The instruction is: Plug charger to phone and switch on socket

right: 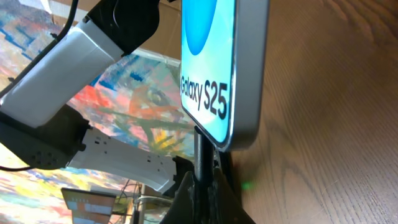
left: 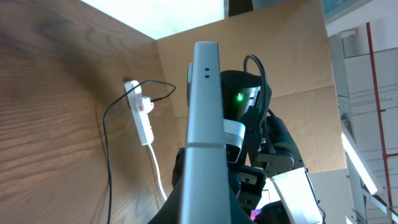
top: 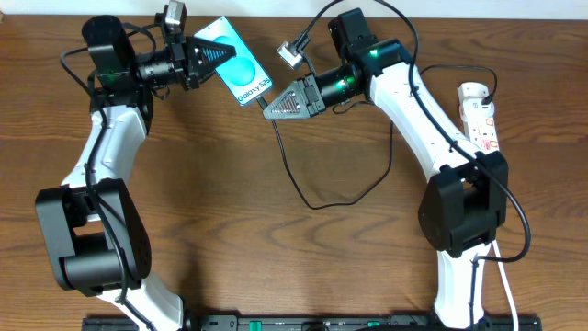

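Nearby: socket beside right arm | charger loops mid-table | left tool holds phone

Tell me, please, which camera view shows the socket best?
The left wrist view: the whole socket shows unobstructed, with its red switch, white lead and the charger running in. Overhead has it at far right, its near end hidden behind the right arm. The right wrist view misses it.
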Available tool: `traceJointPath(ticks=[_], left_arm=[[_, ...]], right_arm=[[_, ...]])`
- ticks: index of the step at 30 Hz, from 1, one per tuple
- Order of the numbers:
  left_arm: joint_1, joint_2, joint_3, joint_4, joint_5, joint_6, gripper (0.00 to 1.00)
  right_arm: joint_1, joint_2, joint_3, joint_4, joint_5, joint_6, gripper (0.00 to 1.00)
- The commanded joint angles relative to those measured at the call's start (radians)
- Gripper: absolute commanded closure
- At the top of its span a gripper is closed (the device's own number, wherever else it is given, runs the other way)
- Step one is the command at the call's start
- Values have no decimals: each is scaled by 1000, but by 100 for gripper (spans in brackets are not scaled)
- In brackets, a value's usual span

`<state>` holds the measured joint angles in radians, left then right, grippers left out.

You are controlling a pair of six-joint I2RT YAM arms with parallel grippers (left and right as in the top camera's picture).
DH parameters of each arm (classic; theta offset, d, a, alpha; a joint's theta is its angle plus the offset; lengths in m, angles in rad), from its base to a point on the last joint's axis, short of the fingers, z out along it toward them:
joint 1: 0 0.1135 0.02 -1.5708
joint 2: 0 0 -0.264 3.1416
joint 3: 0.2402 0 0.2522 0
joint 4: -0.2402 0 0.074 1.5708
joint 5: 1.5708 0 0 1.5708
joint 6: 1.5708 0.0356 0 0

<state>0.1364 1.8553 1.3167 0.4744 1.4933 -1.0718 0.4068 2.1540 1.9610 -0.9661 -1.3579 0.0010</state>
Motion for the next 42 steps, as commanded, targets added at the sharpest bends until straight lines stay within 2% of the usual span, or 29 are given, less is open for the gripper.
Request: traceJointPath(ticks=[1, 13, 26, 35, 42], left_arm=[[-23, -13, 9, 3, 78, 17, 93], [-23, -13, 9, 3, 78, 17, 93], [-23, -13, 9, 3, 78, 21, 93], [-23, -13, 9, 3, 78, 21, 93], [-23, -13, 9, 3, 78, 25, 93]], right_arm=[[-1, -9, 8, 36, -40, 29, 99], [-1, -9, 8, 42, -40, 37, 99], [-1, -9, 8, 42, -35, 37, 90], [-1, -9, 8, 42, -32, 37, 89], [-1, -9, 8, 43, -32, 37, 72]])
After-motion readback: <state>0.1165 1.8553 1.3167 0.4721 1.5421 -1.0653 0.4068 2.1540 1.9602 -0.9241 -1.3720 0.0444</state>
